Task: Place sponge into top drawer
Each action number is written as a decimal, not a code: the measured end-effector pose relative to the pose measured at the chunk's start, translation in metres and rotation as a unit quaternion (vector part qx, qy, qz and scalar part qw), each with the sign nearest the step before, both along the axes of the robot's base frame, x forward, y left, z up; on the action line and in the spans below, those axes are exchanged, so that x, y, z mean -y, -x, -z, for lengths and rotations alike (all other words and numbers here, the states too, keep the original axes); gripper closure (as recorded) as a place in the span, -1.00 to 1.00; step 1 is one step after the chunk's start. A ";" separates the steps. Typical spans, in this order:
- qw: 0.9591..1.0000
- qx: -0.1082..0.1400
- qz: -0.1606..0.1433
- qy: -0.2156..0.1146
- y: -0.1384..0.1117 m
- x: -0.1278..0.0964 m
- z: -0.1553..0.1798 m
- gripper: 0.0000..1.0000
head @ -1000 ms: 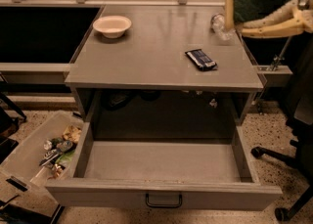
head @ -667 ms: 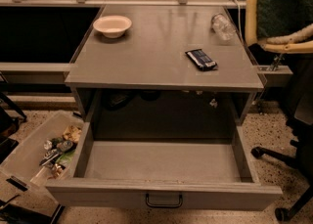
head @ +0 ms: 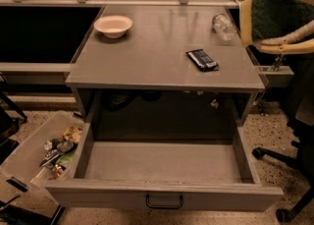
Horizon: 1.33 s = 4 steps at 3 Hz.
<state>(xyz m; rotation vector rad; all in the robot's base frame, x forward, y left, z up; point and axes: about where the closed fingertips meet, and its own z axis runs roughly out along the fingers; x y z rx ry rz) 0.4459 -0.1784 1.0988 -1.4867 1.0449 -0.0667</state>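
Observation:
The sponge, dark green on top with yellow foam edges, is held high at the upper right of the camera view, beside the table's far right corner. My gripper is shut on it, and its cream fingers wrap the sponge above and below. The top drawer is pulled fully open under the grey tabletop, low and left of the gripper. Its flat bottom is bare, and its dark bar handle sits at the centre of the front panel.
On the tabletop are a white bowl at the far left, a dark blue wrapper and a clear bottle at the right. A clear bin of clutter stands on the floor at the left. A chair base is at the right.
My gripper has moved right and a little down with the sponge. The sponge's green face still points toward the camera.

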 end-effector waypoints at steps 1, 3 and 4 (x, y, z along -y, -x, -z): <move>1.000 -0.007 -0.005 -0.001 -0.007 -0.001 0.006 1.00; 0.973 -0.144 -0.043 0.177 0.015 0.019 0.117 1.00; 0.966 -0.157 -0.047 0.200 0.021 0.025 0.128 1.00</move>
